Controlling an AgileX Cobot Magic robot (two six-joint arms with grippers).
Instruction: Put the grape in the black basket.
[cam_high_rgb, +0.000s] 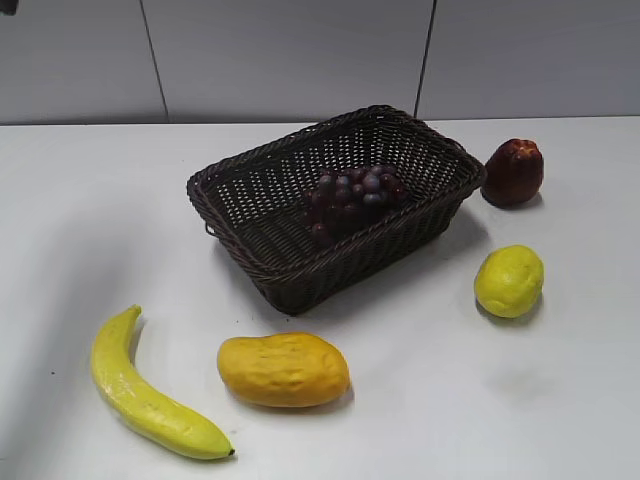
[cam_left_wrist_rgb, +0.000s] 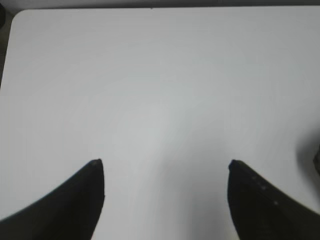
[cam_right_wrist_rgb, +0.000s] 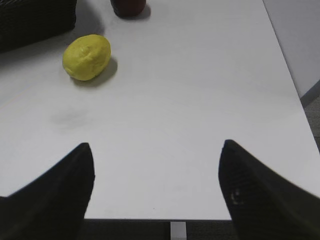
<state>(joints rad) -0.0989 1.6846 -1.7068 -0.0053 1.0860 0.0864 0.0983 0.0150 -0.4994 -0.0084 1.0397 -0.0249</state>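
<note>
The grape (cam_high_rgb: 352, 200), a bunch of dark purple-red berries, lies inside the black basket (cam_high_rgb: 250, 250), a woven wicker basket at the middle of the white table. A corner of the basket shows at the top left of the right wrist view (cam_right_wrist_rgb: 30, 20). My left gripper (cam_left_wrist_rgb: 166, 162) is open and empty over bare table. My right gripper (cam_right_wrist_rgb: 156, 145) is open and empty above the table's front edge. Only a small bit of my left arm shows in the exterior view.
A banana (cam_high_rgb: 140, 390) and a yellow-orange mango (cam_high_rgb: 283, 369) lie in front of the basket. A lemon (cam_high_rgb: 509, 281) (cam_right_wrist_rgb: 86, 56) lies to its right, and a dark red apple-like fruit (cam_high_rgb: 514, 172) (cam_right_wrist_rgb: 129, 6) behind that. A grey wall stands behind the table.
</note>
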